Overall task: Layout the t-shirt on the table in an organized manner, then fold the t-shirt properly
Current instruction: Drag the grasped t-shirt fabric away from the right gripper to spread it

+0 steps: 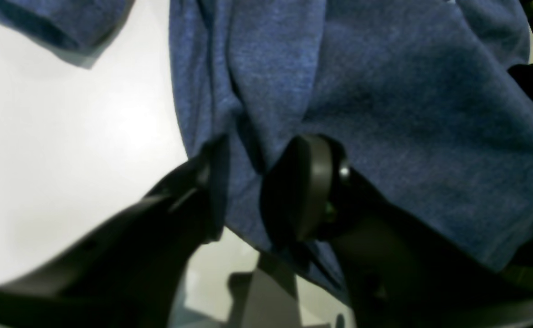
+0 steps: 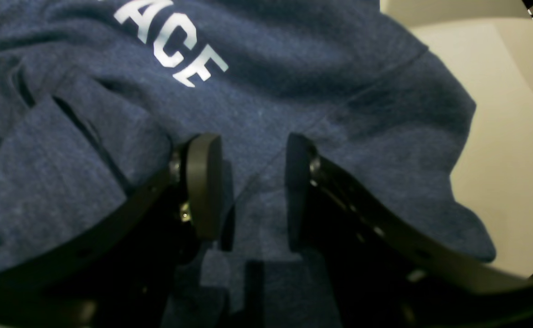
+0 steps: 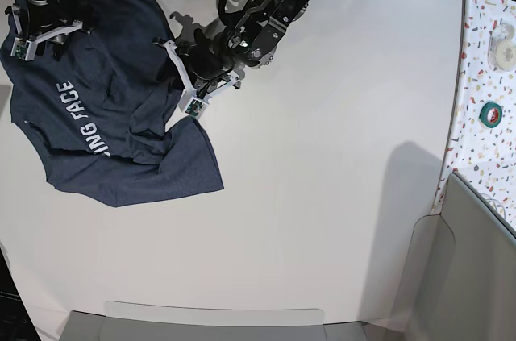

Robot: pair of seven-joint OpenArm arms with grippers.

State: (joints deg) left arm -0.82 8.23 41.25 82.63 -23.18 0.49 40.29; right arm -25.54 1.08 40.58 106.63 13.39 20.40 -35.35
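The navy t-shirt point(image 3: 105, 115) lies rumpled at the far left of the white table point(image 3: 322, 196), its white "ING FACE" lettering facing up. My left gripper point(image 3: 187, 79) is at the shirt's right edge. In the left wrist view its fingers point(image 1: 310, 187) are closing on a fold of the blue cloth point(image 1: 385, 91), so my left gripper point(image 1: 257, 187) is still partly open above the table point(image 1: 66, 136). My right gripper point(image 3: 40, 28) is over the shirt's far left corner. In the right wrist view my right gripper point(image 2: 253, 182) stands open, with the cloth point(image 2: 294, 68) flat beneath the gap between its fingers.
A narrow speckled surface point(image 3: 484, 75) runs along the table's right side, carrying a white tape roll point(image 3: 505, 43) and a green tape roll point(image 3: 490, 114). A grey panel point(image 3: 476, 260) stands at the near right corner. A grey strip point(image 3: 218, 317) lines the front edge.
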